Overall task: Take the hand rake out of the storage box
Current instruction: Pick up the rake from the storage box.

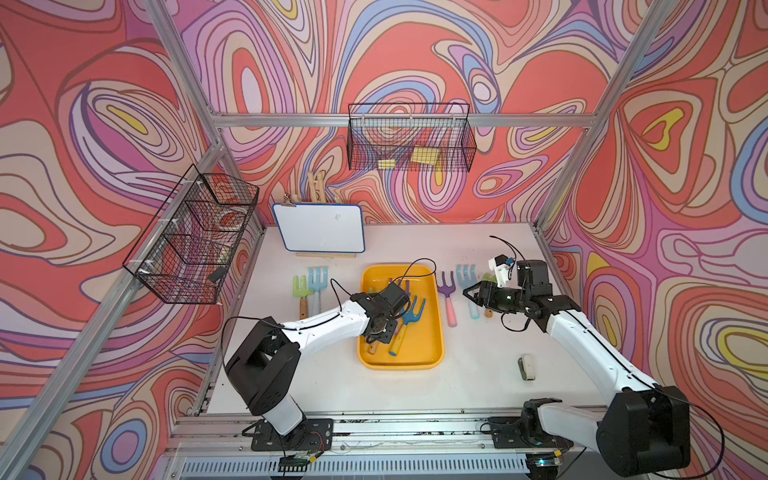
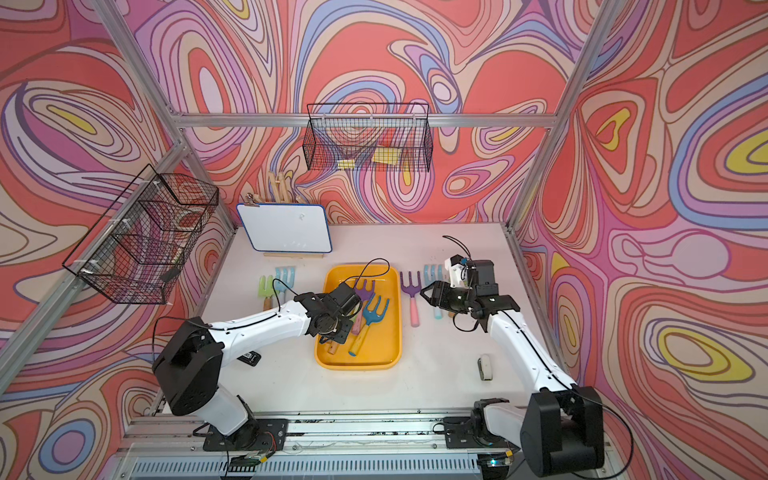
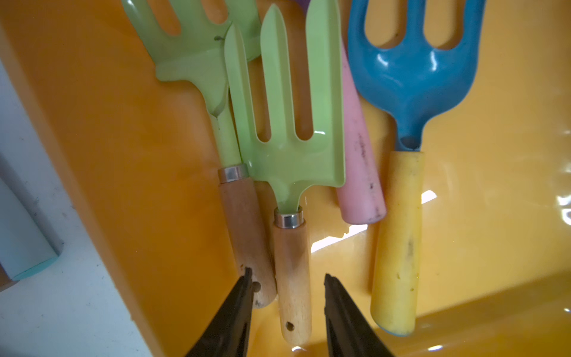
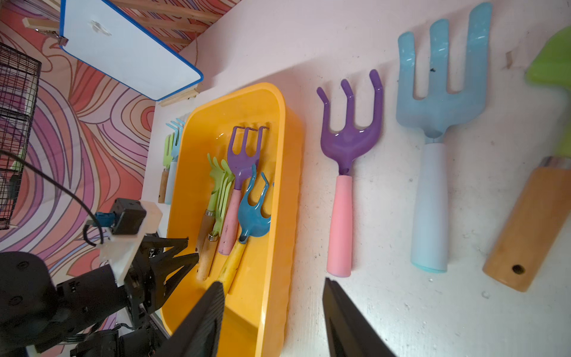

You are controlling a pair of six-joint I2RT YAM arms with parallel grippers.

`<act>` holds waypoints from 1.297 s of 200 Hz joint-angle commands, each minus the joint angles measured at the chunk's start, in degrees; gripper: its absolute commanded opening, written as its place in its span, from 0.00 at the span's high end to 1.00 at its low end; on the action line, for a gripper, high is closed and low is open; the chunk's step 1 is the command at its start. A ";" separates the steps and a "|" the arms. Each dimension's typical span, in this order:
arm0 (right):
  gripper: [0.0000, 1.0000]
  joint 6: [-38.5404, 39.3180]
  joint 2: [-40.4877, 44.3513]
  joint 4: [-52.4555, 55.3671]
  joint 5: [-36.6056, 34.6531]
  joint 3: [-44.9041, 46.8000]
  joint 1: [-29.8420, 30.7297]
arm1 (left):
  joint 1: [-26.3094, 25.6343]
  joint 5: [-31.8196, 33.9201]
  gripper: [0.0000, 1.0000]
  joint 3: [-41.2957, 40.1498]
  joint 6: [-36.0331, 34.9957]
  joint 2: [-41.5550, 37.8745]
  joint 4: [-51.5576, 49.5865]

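No legible text, label, brand or number is showing in any view: the whiteboard (image 1: 318,227) in the upper middle of the frame is carrying only a faint smudge, and the small black tag (image 2: 250,357) left of centre is showing pale marks too small to read.

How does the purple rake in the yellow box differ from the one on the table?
The boxed purple rake lies in the storage box, crowded against other tools, its pink handle smudged; the outer purple rake lies free on the table, its handle cleaner. Both have three purple tines and pink handles.
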State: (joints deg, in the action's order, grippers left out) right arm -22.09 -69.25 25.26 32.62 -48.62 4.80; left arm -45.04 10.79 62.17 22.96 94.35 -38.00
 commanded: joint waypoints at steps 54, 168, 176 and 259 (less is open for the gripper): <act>0.44 -0.15 0.96 -0.91 0.58 0.72 -0.09 | 0.04 -1.34 0.53 1.20 -0.91 5.70 2.44; 0.44 -0.28 0.87 -1.46 1.37 0.97 -0.06 | 0.56 -2.27 0.71 1.09 -1.48 10.58 5.62; 0.44 -0.26 0.87 -1.52 1.36 0.98 -0.12 | 0.56 -1.71 0.72 1.02 -1.34 9.94 5.57; 0.44 -0.33 0.61 -1.78 1.44 1.06 -0.05 | 0.56 1.38 0.85 5.86 -3.00 3.21 0.65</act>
State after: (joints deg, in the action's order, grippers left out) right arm -22.17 -69.21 24.47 33.54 -48.36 4.82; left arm -44.64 9.89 65.12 21.21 101.43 -34.54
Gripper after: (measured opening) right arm 0.561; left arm 0.281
